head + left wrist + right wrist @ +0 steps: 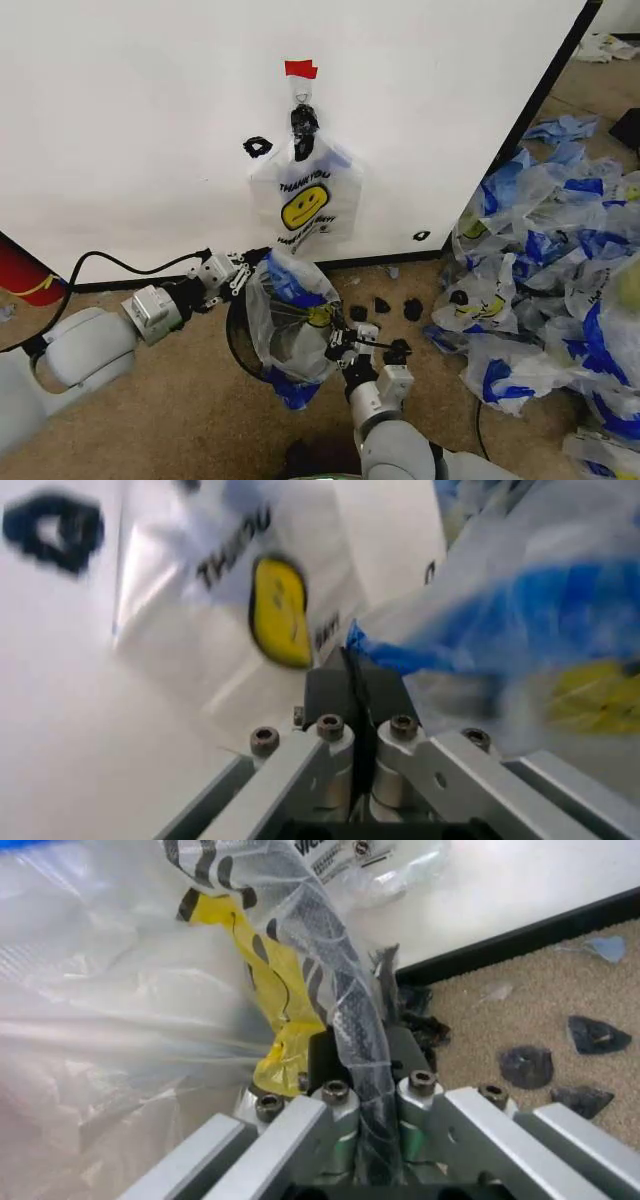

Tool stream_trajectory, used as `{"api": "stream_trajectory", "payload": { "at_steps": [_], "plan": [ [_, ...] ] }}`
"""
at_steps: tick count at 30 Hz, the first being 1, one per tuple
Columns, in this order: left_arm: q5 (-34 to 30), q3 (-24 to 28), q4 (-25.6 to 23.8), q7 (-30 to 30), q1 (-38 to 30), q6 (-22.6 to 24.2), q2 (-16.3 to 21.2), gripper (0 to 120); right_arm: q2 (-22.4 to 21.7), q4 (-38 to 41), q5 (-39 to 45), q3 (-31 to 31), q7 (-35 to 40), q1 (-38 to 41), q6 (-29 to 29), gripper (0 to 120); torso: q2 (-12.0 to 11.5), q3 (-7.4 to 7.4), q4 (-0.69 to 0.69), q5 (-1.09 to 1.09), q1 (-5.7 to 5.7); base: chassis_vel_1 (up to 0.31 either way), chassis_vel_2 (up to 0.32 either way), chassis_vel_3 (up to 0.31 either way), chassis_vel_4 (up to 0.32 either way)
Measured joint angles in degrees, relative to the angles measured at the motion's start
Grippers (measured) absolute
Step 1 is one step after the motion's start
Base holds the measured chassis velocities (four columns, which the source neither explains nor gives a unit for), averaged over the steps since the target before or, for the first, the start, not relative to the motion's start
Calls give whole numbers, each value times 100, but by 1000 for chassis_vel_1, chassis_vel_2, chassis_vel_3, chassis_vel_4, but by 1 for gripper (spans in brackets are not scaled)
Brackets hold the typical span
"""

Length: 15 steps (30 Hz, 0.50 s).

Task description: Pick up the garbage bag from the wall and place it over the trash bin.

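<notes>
- The left gripper [243, 272] reaches in from the robot's left, and its fingers [352, 694] are pressed together on a blue-edged fold of the garbage bag [288, 330] at the bag's upper left rim.
- The right gripper [343, 345] comes up from below on the robot's right; its fingers [330, 1057] are closed on the bag's film together with the black rim it is draped over, at the bag's right side.
- Between the two grippers the garbage bag hangs open and stretched, its mouth spread over the trash bin [236, 345], of which a dark curved edge shows at the bag's left.
- The bin stands on the carpet just in front of the wall [120, 130].
- A second smiley bag [305, 200] hangs on the wall under a black clip [303, 122] and a piece of red tape [300, 69], directly behind the held bag.
- Small black scraps [385, 308] lie on the carpet to the right of the bin.
- A heap of similar bags [550, 260] lies farther to the robot's right.
</notes>
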Motion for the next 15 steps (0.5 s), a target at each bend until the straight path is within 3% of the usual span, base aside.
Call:
{"api": "stream_trajectory", "payload": {
  "at_steps": [15],
  "plan": [
    [-170,183,563,-8,61,6,-90,0,-65,127,-53,10,-35,-64,11,0,0,0,0,0,0,0,0,0,0]
  ]
}}
